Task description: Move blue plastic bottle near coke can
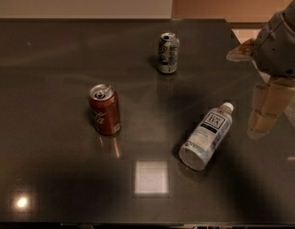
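Note:
The blue plastic bottle (208,135) lies on its side on the dark table (56,61), right of centre, its white cap pointing up-right and its white label with a dark square facing up. The coke can (104,109), red with white script and a silver top, stands upright left of centre, well apart from the bottle. My gripper (264,113) hangs at the right edge of the view, above and to the right of the bottle, not touching it and holding nothing that I can see.
A white-and-green patterned can (167,52) stands upright toward the back of the table, above the bottle. The table's right edge runs close under the gripper. A bright square reflection (151,176) lies near the front edge.

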`<move>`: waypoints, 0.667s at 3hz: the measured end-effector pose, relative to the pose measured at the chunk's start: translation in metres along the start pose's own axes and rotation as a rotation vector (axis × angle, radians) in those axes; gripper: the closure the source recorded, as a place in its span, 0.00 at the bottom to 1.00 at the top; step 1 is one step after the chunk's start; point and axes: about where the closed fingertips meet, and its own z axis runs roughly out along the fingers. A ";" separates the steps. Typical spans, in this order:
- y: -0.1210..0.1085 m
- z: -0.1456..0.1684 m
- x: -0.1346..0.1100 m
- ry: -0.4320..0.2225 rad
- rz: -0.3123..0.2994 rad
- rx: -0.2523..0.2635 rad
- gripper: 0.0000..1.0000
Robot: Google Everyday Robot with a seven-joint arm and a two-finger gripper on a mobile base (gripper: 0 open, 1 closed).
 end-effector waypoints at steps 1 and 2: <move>0.008 0.025 -0.010 -0.017 -0.157 -0.065 0.00; 0.017 0.052 -0.017 -0.012 -0.311 -0.139 0.00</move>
